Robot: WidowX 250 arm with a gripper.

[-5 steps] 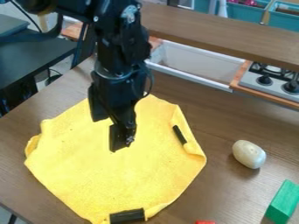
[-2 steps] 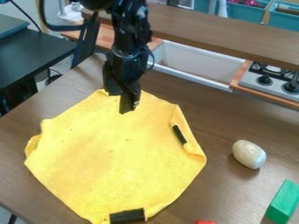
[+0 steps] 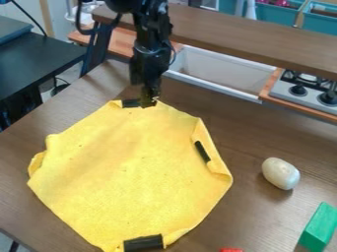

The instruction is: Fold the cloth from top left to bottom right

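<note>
At the top edge of the yellow cloth (image 3: 125,162), here's the gripper (image 3: 150,101), pointing down, its tip right at the hem! Wide or narrow? I can't tell from here, nor whether it touches or holds any fabric. The cloth lies spread on the brown table (image 3: 263,142), edges curled in places, with 1 black patch (image 3: 203,151) at its right side and 1 black strip (image 3: 143,243) along the bottom. A pale egg-shaped thing (image 3: 280,173) sits off to the right.

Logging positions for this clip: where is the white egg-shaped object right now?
In the camera view, the white egg-shaped object lies on the table at the right, beside the yellow cloth and above the green block.
</note>
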